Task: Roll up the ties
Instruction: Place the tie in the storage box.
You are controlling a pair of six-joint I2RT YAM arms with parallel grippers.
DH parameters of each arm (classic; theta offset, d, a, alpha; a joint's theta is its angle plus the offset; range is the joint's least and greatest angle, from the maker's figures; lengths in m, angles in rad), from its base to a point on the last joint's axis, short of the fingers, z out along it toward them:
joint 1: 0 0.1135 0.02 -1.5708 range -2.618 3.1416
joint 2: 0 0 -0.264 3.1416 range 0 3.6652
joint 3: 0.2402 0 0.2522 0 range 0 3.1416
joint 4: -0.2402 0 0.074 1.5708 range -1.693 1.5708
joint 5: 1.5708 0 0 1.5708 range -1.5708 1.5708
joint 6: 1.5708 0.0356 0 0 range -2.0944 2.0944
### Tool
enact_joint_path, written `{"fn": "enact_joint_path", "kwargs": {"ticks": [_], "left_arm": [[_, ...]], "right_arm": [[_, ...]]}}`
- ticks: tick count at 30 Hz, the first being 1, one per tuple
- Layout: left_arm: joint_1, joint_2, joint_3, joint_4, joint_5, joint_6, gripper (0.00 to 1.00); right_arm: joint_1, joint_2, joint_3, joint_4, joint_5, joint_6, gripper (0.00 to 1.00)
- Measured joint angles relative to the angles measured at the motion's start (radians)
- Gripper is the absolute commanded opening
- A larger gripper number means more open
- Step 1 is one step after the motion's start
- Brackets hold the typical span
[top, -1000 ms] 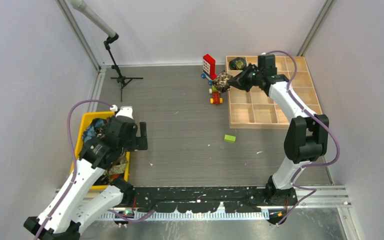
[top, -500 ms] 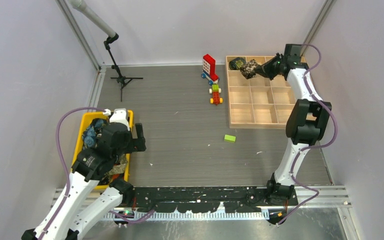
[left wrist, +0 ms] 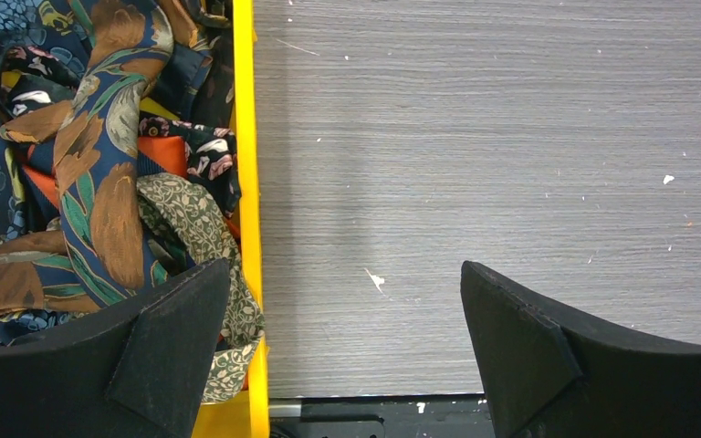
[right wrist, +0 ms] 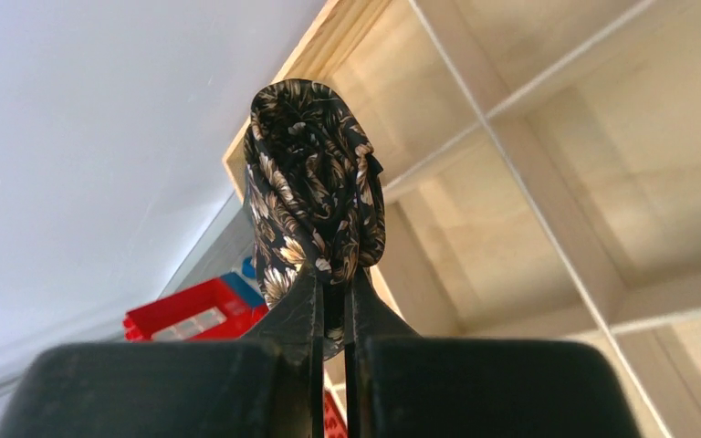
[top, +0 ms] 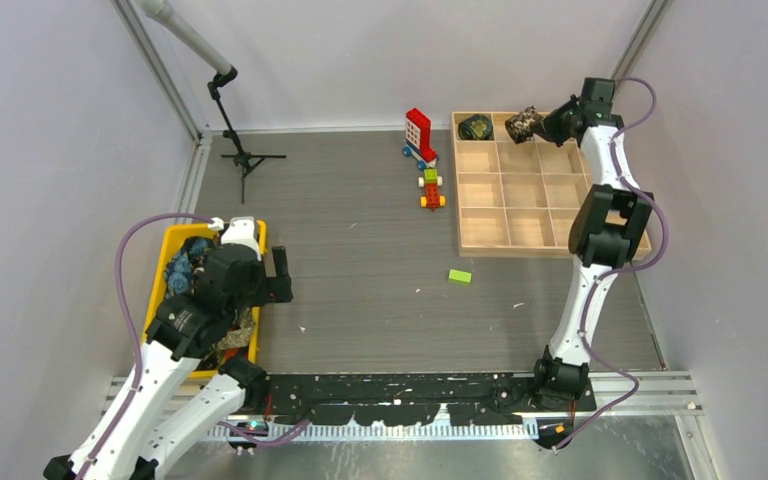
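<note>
One rolled tie (right wrist: 315,173) was pinched at its lower fold in my nearly closed right pincer (right wrist: 330,290); soft, light, likely to unroll.

— What does the top view lose?
— The left arm (top: 200,300) covers most of the yellow bin (top: 175,233) and the loose ties (top: 180,268) in it. The rolled bundle (top: 476,127) in the tray (top: 457,200), at its 11 o'clock cell, is too small for its pattern to read.
— And the wrist views?
— Left wrist: the loose ties (left wrist: 100,182) run off the frame at 9 and 12 o'clock, and a finger (left wrist: 173,347) of the left gripper (left wrist: 346,269) hides their 6 o'clock end. Right wrist: the held roll (right wrist: 315,182) loses its lower end inside the right gripper (right wrist: 333,292) and masks part of the red brick (right wrist: 192,315).
</note>
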Motion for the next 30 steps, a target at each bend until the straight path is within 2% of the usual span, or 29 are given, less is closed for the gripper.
{"fn": "enact_joint_path", "kwargs": {"ticks": [10, 23, 25, 28, 30], "left_arm": [[0.0, 0.003, -0.003, 0.003, 0.003, 0.0, 1.0], [0.0, 0.035, -0.004, 0.003, 0.003, 0.0, 1.0], [0.0, 0.037, -0.003, 0.003, 0.003, 0.0, 1.0], [0.0, 0.038, -0.004, 0.004, 0.003, 0.001, 1.0], [0.0, 0.038, -0.004, 0.004, 0.003, 0.0, 1.0]], "right_arm": [[0.001, 0.287, 0.278, 0.018, 0.052, -0.013, 0.0], [0.037, 0.378, 0.338, 0.106, 0.128, -0.064, 0.0], [0.043, 0.387, 0.34, 0.113, 0.138, -0.071, 0.09], [0.05, 0.407, 0.349, 0.118, 0.149, -0.085, 0.3], [0.053, 0.415, 0.353, 0.131, 0.149, -0.09, 0.4]]}}
